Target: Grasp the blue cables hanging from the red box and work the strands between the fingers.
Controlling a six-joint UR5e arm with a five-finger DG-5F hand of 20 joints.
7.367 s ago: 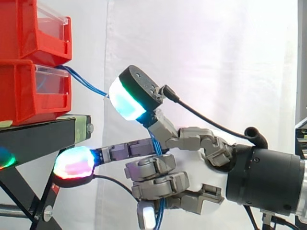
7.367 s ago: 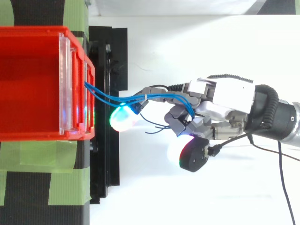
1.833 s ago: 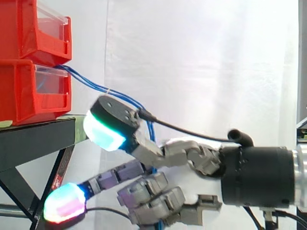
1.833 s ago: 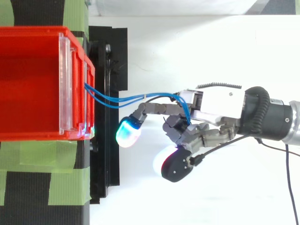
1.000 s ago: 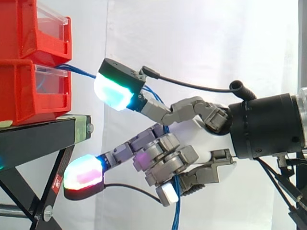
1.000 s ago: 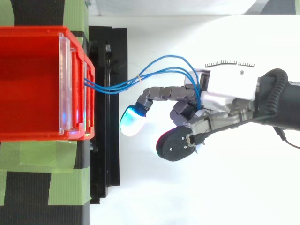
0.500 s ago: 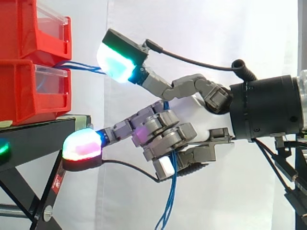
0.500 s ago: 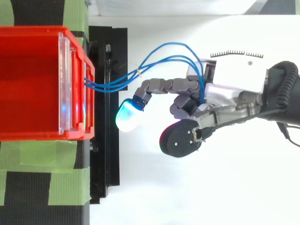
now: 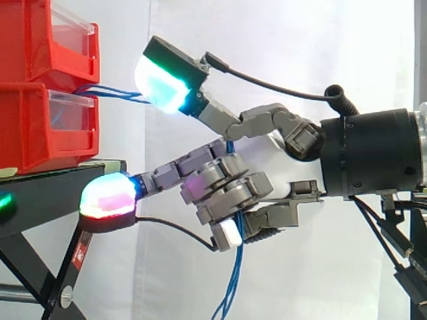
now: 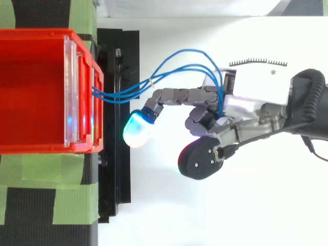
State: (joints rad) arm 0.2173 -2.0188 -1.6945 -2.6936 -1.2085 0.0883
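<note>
Working blue strands clamped in a curled fist

Side view: the hand [image 9: 267, 157] has its lower fingers [image 9: 223, 193] curled tight round the blue cables [image 9: 231, 280], which leave the lower red box [image 9: 33, 127] at left, run right to the fist and hang below it; one finger points straight left, the thumb is lifted. Top view: the cables [image 10: 123, 94] lie left to right from the box [image 10: 46, 33] to the hand [image 10: 256, 95], bowing to the far side, so the slack lies left of the clamping fingers.
</note>
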